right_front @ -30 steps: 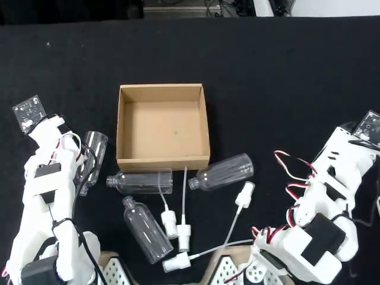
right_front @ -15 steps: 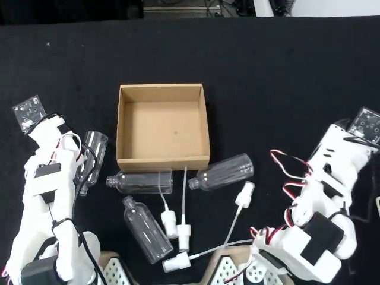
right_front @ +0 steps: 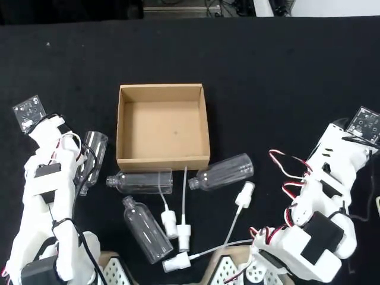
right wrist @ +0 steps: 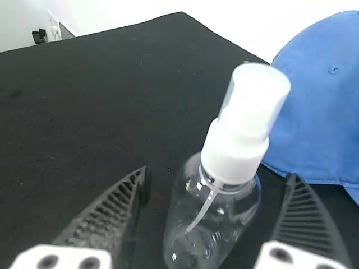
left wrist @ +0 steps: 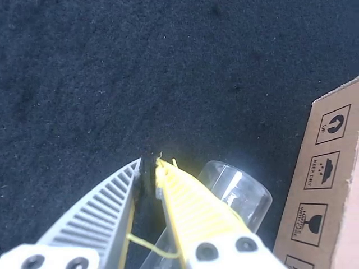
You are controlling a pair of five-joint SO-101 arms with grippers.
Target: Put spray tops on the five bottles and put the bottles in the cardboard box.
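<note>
The open cardboard box (right_front: 161, 127) sits mid-table with nothing inside. Three capless clear bottles lie in front of it (right_front: 141, 181) (right_front: 147, 229) (right_front: 224, 171). Another clear bottle (right_front: 92, 155) (left wrist: 234, 191) lies beside my left gripper (left wrist: 149, 166), which is shut with nothing in it, just off the box wall (left wrist: 330, 185). Several loose spray tops (right_front: 178, 228) with long tubes lie near the front edge. My right gripper (right wrist: 216, 175) is open, and a bottle with a white spray top (right wrist: 224, 190) stands upright between its fingers (right wrist: 115, 210), touching neither.
A blue cloth item (right wrist: 320, 106) lies right behind the capped bottle. The left arm (right_front: 44, 184) and right arm (right_front: 329, 190) flank the table. Bare black cloth stretches behind the box.
The right arm has shifted slightly to the left in the high view. The left arm, the box and the loose bottles have stayed put.
</note>
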